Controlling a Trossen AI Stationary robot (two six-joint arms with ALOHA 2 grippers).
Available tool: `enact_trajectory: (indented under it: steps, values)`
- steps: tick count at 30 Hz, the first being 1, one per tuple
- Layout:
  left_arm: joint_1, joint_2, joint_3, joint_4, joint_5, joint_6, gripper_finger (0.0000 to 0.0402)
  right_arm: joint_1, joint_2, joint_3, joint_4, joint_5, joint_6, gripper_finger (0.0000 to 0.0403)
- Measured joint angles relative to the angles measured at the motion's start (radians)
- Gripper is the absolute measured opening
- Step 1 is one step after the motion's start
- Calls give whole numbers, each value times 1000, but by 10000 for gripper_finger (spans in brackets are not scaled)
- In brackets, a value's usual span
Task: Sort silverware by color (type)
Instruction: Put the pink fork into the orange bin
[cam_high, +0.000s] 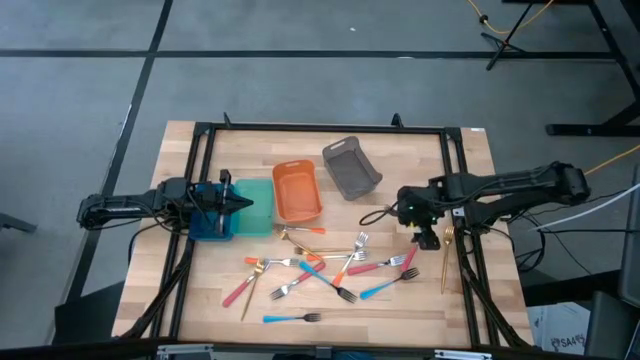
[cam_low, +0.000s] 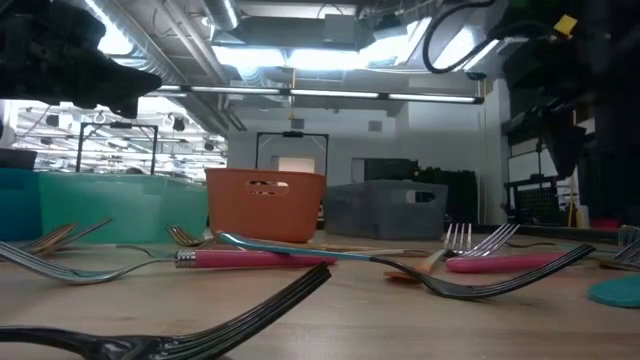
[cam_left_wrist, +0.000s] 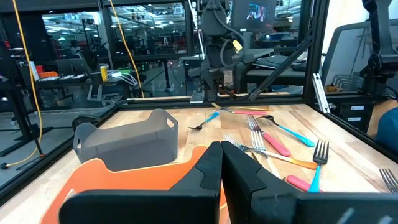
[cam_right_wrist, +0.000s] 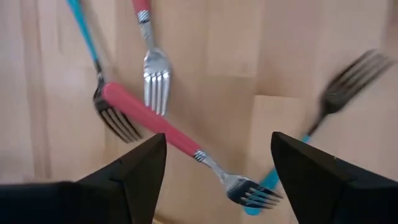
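Right hand (cam_right_wrist: 214, 171) spread wide and empty, hovering over the right part of the surface (cam_high: 400, 310) above a pink-handled fork (cam_right_wrist: 163, 134) lying among blue-handled ones — looks like the approach to a pick, so next calls for dropping down, centring the handle between the fingers and clamping without dragging in the crossing forks. Left hand (cam_high: 243, 205) clenched on nothing, parked over the teal bin (cam_high: 258, 215) beside the orange bin (cam_high: 297, 192) and grey bin (cam_high: 350, 167); silverware (cam_high: 320, 272) scattered unsorted mid-surface, one gold piece (cam_high: 446, 258) off at the right edge. Partial lettering on a white bag at the bottom-right corner of the high view.
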Motion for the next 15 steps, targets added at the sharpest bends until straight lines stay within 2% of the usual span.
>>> enact_trajectory:
  steps: [6,11,15]
  values:
    - [0,0,0,0,0,0,2,5,68,0,-12,-29,-91,279]
    - [0,0,0,0,0,0,2,82,123,0,-25,-18,-171,279]
    - [0,0,0,0,0,0,2,168,155,0,-32,80,-196,279]
